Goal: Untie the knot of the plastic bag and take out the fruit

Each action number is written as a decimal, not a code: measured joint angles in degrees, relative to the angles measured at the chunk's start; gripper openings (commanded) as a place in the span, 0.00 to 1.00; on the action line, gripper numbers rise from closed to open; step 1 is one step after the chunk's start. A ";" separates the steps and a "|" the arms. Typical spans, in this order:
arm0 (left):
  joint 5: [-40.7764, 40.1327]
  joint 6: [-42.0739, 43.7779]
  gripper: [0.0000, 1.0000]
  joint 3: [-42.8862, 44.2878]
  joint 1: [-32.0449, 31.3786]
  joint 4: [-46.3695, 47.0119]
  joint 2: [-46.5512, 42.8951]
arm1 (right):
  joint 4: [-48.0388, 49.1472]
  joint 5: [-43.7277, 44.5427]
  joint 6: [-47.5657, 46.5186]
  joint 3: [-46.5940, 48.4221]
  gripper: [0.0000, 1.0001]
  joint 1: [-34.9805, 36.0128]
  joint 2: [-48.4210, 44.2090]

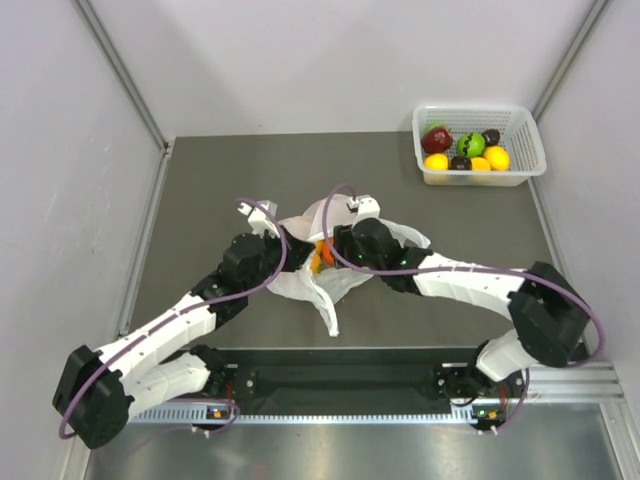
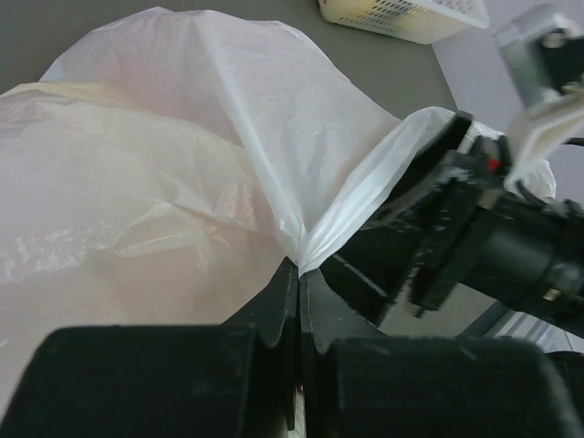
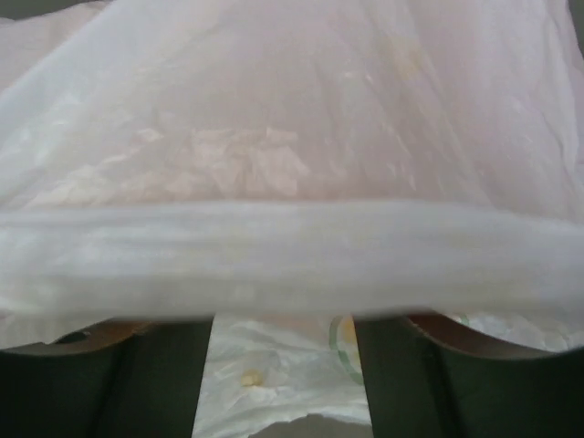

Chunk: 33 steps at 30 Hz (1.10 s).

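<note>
The left gripper [image 2: 299, 270] is pinched tight on a gathered fold of the plastic bag [image 1: 322, 290]. The right gripper [image 3: 283, 333] has its jaws apart, with a stretched band of film across them. The bag lies mid-table between the arms, with the fruit [image 1: 318, 262] showing orange inside. It looks thin, limp and slippery, so bunched film by the knot should hold better than one layer.

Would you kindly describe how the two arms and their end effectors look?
Both the left arm and right arm have white shells with black joints, and a purple cable runs along each. The left end effector and right end effector are black.
</note>
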 measured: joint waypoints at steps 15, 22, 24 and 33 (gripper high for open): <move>0.00 -1.01 0.00 -0.94 0.04 -0.13 -1.38 | 3.19 5.14 10.16 5.33 1.00 -0.52 14.08; 0.00 -1.14 0.00 -1.44 0.04 -0.04 -1.38 | 3.50 5.20 14.38 5.27 0.91 -1.25 16.68; 0.00 -1.22 0.00 -1.75 0.04 -0.07 -1.38 | 4.70 5.09 14.88 5.18 0.82 -1.55 16.90; 0.00 -1.64 0.00 -2.82 0.04 0.04 -1.38 | 10.27 -0.42 13.33 3.15 0.59 -4.09 17.09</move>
